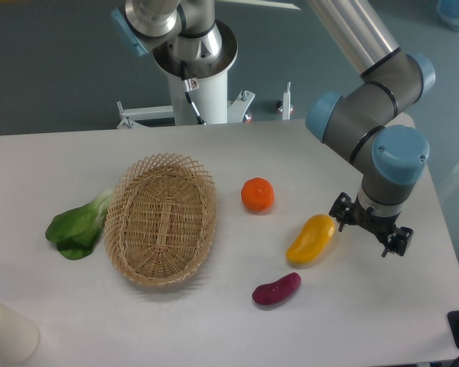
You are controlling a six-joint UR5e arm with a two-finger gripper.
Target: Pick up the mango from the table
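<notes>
The mango [311, 239] is a yellow elongated fruit with an orange upper end, lying on the white table [53, 306] at the right of centre. My gripper [367, 227] points down just to the right of the mango, at its orange end and a hand's width above the table. Its black fingers [341, 212] stand spread apart, and the left one is next to the mango's tip. The gripper holds nothing. The wrist leaves the fingertips in view.
A round orange [258, 194] lies up and left of the mango. A dark purple-red oblong vegetable [276, 289] lies below it. A wicker basket [161, 218] sits mid-table, with a leafy green [78, 225] to its left. A cream cylinder [8, 332] stands at the front left corner.
</notes>
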